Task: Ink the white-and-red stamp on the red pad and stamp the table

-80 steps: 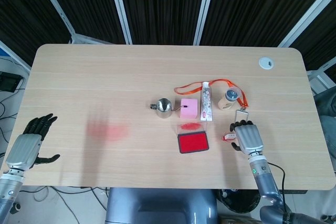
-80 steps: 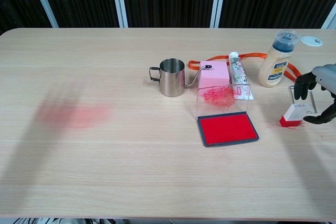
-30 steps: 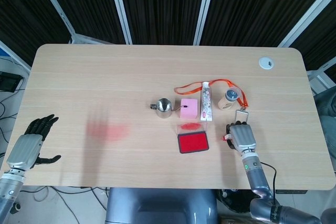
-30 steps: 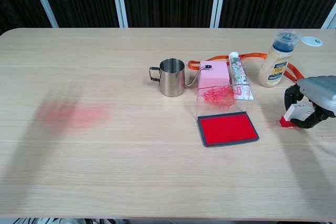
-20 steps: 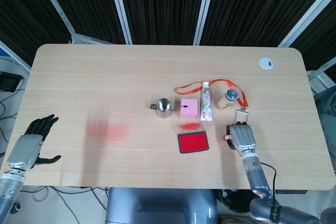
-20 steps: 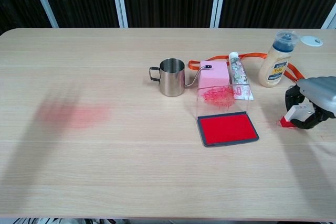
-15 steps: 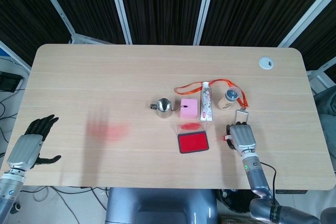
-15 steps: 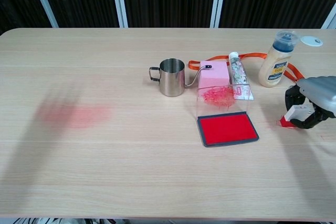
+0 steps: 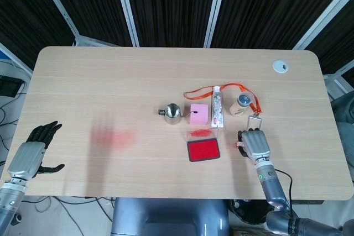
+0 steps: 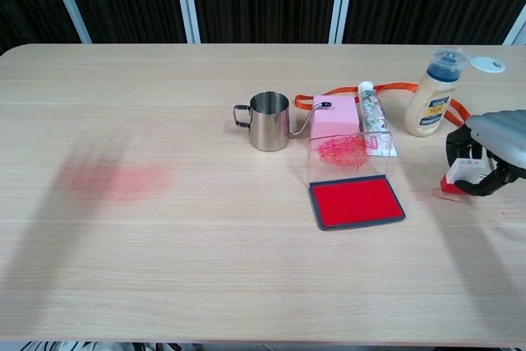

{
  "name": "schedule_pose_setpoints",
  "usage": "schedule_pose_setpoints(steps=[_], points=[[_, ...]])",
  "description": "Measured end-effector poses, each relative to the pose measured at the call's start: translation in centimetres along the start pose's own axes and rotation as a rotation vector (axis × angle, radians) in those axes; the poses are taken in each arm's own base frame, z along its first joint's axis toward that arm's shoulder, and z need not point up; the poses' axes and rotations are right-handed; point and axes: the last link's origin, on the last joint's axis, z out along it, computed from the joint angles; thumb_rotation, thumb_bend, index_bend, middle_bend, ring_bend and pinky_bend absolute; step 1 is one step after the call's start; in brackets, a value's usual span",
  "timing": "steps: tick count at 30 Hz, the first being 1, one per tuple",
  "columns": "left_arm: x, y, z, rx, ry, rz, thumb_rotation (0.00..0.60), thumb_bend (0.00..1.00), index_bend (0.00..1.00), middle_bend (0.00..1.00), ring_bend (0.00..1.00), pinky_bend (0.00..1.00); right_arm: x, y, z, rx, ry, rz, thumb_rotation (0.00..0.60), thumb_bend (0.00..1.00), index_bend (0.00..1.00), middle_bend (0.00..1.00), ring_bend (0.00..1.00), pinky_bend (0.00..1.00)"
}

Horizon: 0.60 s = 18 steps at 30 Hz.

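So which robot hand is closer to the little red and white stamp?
Right. The right hand grips the stamp; the left hand hangs off the table's far end.

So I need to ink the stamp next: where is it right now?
The white-and-red stamp is in the right hand, right side of the chest view, right of the red pad, near the bottle.

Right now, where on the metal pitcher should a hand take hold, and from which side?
Grip the steel pitcher by its loop handle, approaching from the robot's left: the handle juts out toward open table, while the thin spout points right at the pink block.
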Motion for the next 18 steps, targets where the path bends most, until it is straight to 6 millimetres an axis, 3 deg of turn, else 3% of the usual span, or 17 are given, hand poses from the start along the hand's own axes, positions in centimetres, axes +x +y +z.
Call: schedule_pose_setpoints(steps=[8,18], points=[[-0.1,0.1,0.0,0.001,-0.005,-0.002,0.600,0.00,0.00,0.00,0.00,0.00,1.9,-0.3,-1.4,0.075,0.011,0.024,0.600,0.59,0.73,0.63,0.47,0.45],[-0.1,0.1,-0.1,0.000,0.002,0.001,0.600,0.00,0.00,0.00,0.00,0.00,3.6,-3.6,-3.5,0.223,0.017,0.091,0.600,0.60,0.73,0.64,0.48,0.45]])
